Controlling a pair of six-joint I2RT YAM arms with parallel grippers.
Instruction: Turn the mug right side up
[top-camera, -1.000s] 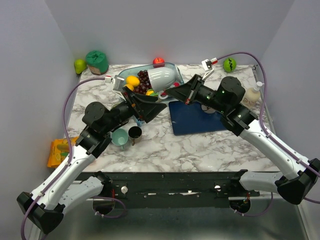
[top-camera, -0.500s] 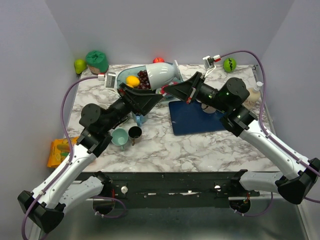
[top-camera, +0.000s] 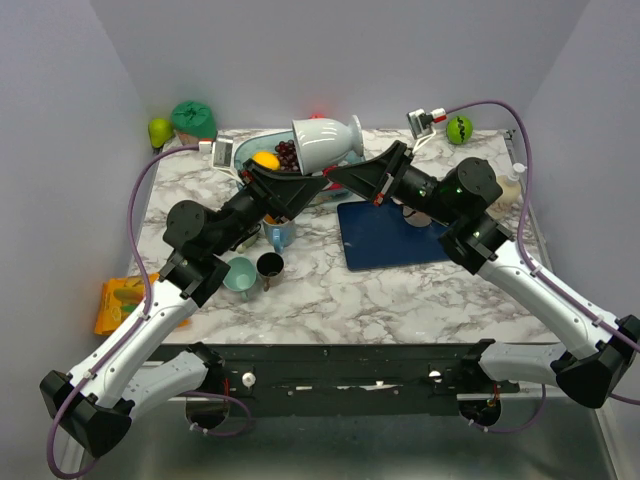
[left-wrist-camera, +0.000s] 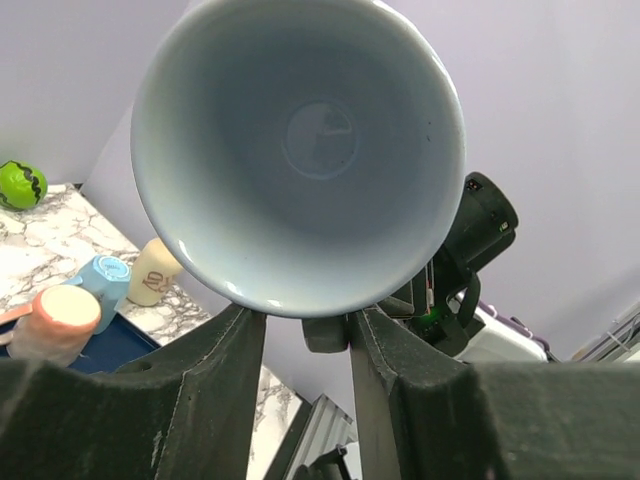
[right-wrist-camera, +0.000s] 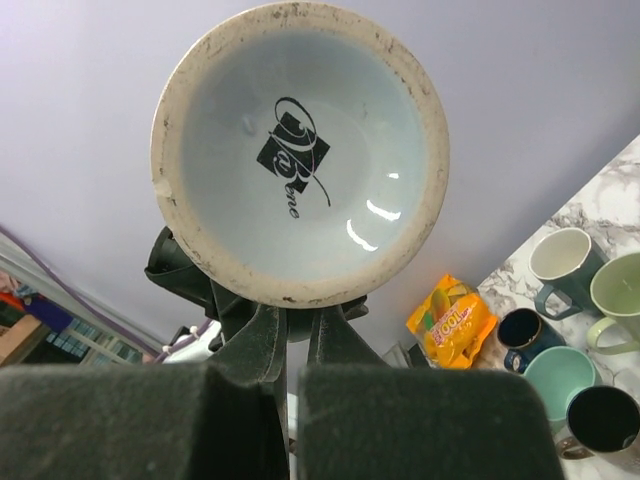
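The pale blue footed mug (top-camera: 325, 140) hangs in the air above the table's back, lying on its side. Its open mouth (left-wrist-camera: 300, 150) faces my left wrist camera, and its foot with a black logo (right-wrist-camera: 298, 150) faces my right wrist camera. My right gripper (top-camera: 333, 172) reaches in from the right and is shut on a thin part under the mug, apparently the handle, which is mostly hidden. My left gripper (left-wrist-camera: 305, 325) comes from the left. Its fingers (left-wrist-camera: 240, 335) stand partly apart just under the rim, on either side of a grey block (left-wrist-camera: 325, 335).
A teal fruit bowl (top-camera: 245, 150) with grapes and an orange sits below the mug. Several mugs (top-camera: 240, 275) stand at the left front, beside a dark blue mat (top-camera: 390, 235). A yellow snack packet (top-camera: 118, 303) lies at the left edge, and green fruit (top-camera: 459, 128) lies at the back.
My right arm lifted the mug a little and turned it slightly, still lying sideways over the bowl. My left gripper's fingers narrowed from wide open as it came up under the rim.
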